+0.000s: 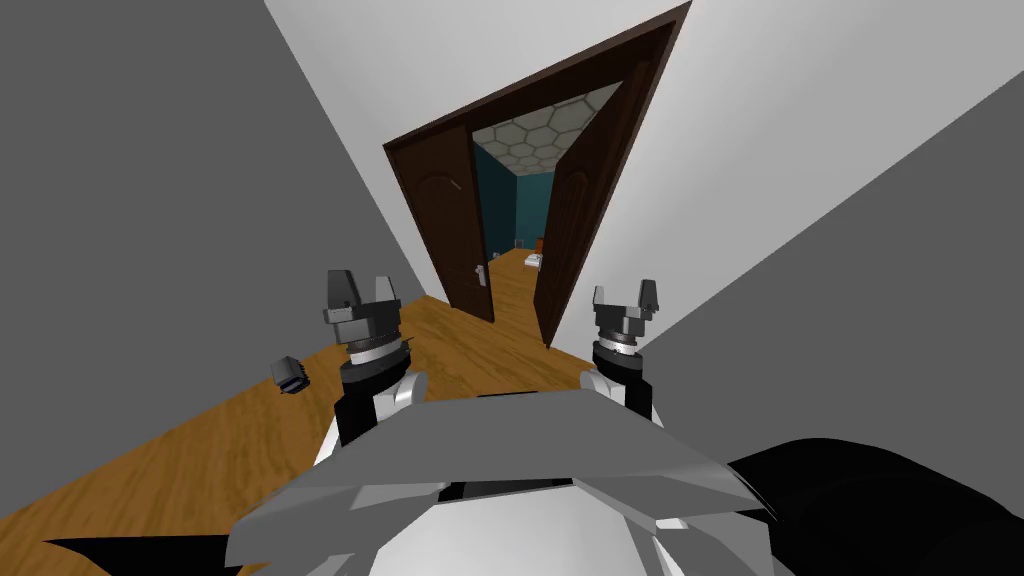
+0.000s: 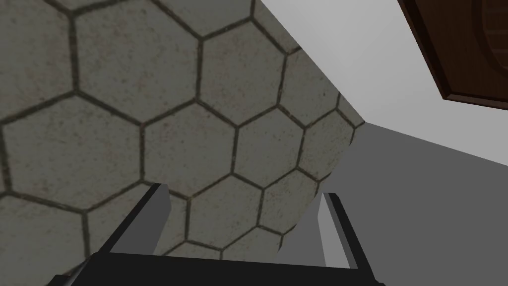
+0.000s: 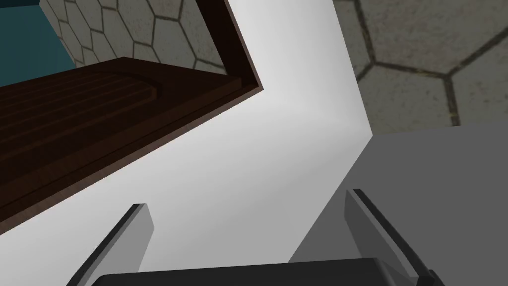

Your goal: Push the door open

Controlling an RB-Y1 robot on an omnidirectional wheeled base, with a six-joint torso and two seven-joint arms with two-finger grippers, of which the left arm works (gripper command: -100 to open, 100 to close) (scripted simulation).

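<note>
The dark brown panelled wooden door (image 1: 560, 250) stands in the upper middle of the head view, well apart from both arms. It is set in a dark brown frame (image 1: 520, 100) in a white wall and has two leaves. The left-hand leaf (image 1: 445, 220) carries a small light grey handle (image 1: 481, 272); it lies about flush with the wall and faces me. The right-hand leaf (image 1: 568, 215) looks swung part-way into the teal-walled room (image 1: 500, 200) beyond, leaving a narrow gap. Each leaf's long axis is upright, though the camera's view leans the left one toward the upper left and the right one toward the upper right.

The left gripper (image 1: 362, 283) and right gripper (image 1: 625, 292) sit in the lower middle, raised over the orange-brown wooden floor (image 1: 200, 450). Both have jaws wide and hold nothing.

I judge the approach unfinished. Roll closer, then press a gripper flat against a leaf near its free edge, far from the hinges. Push squarely along the swing so it does not skid off.
</note>
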